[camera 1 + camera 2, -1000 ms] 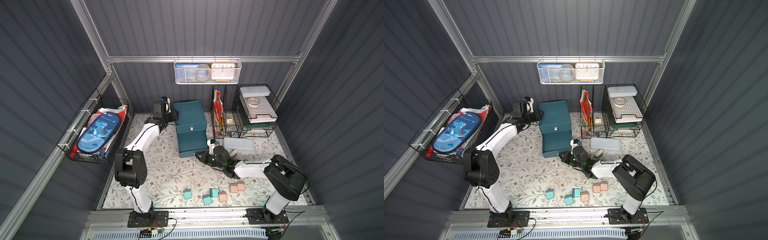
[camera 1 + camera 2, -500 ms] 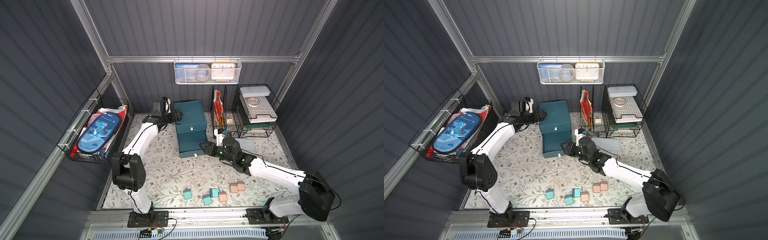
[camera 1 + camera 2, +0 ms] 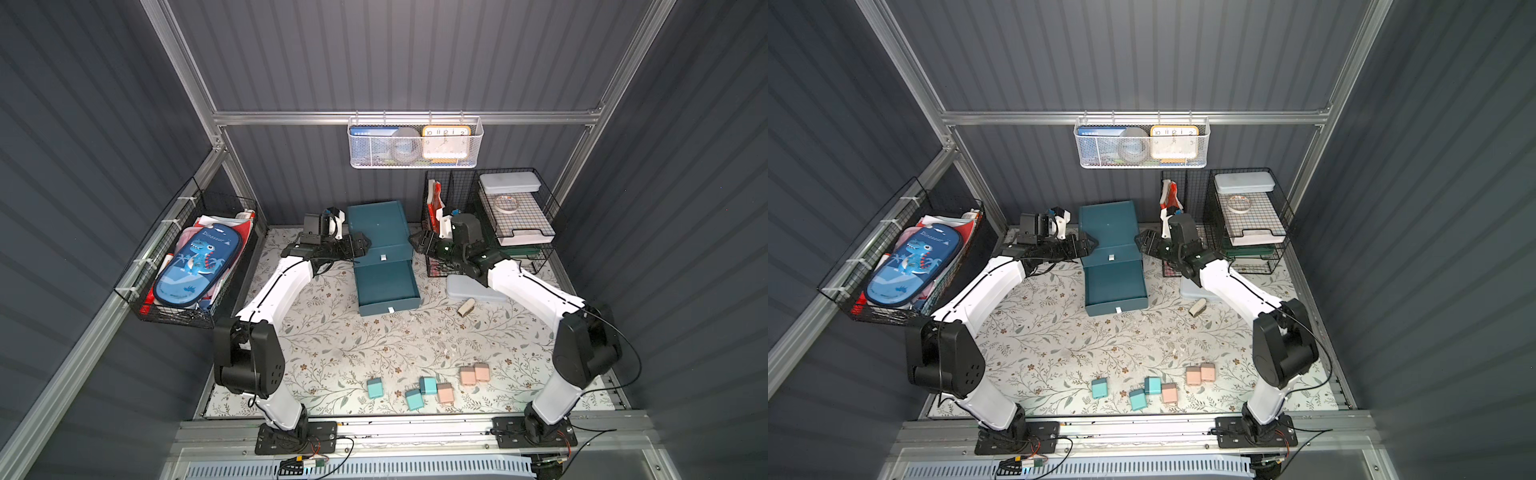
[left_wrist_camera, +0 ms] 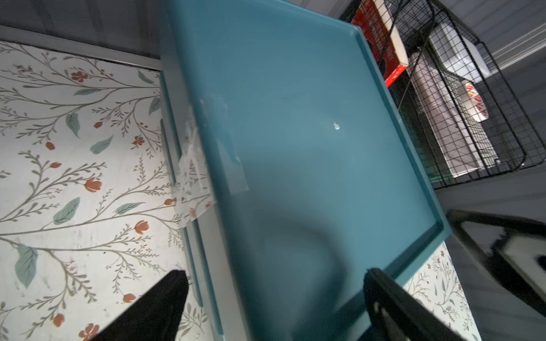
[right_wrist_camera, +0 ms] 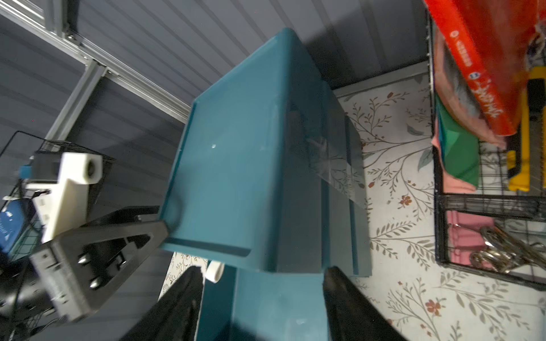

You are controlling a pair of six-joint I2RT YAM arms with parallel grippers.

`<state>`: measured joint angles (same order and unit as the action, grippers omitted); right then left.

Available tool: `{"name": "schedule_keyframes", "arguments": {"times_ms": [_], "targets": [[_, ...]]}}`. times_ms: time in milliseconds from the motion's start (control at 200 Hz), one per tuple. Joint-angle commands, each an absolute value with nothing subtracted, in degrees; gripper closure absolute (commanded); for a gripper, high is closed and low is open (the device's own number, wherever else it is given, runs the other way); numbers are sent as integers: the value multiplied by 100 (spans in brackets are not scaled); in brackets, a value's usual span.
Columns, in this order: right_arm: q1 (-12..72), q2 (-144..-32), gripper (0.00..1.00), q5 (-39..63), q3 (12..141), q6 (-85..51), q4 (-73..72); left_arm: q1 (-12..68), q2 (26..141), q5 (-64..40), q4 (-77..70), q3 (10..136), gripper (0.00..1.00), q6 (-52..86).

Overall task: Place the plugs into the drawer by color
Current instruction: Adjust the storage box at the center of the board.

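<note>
Flanking the drawer cabinet (image 3: 376, 224) at the back of the bench (image 3: 332, 340), the left gripper (image 3: 360, 246) hangs just beside its left wall and the right gripper (image 3: 419, 241) just beside its right wall. Whether either touches the cabinet cannot be told. Both grippers are released, the jaws spread wide with nothing between them.

One pulled-out drawer (image 3: 386, 284) projects toward the front. Six plugs (image 3: 428, 385) lie near the front edge of the bench, well apart from both grippers. Three are blue-teal, on the left, and three are peach pink, on the right, two of the pink ones side by side.

The closed drawers hide their contents. Both wrist views are smeared, with the fingers cut off at the frame edge. A clear patch (image 4: 192, 177) on the cabinet's side is hard to identify. The right arm covers part of a pale case (image 3: 467, 289), and a tan cylinder (image 3: 466, 306) lies beside that case.

Each arm rises from its front base, leans toward the back and bends inward at the wrist, the two poses nearly mirrored.
</note>
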<state>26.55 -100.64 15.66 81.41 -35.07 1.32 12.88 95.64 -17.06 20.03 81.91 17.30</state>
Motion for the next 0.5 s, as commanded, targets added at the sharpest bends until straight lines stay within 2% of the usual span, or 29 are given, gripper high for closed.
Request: {"name": "schedule_keyframes", "arguments": {"times_ms": [0, 210, 495], "targets": [[2685, -10315, 31, 2125, 8529, -3467, 385, 1310, 9501, -2018, 1962, 8174, 2, 1564], [2707, -10940, 32, 2409, 9225, -3399, 509, 1394, 9349, -2284, 1794, 7764, 2, 1636], [2758, -12163, 39, 2872, 10885, -3296, 1108, 1562, 9102, -2426, 1596, 7505, 3, 1780]]}}
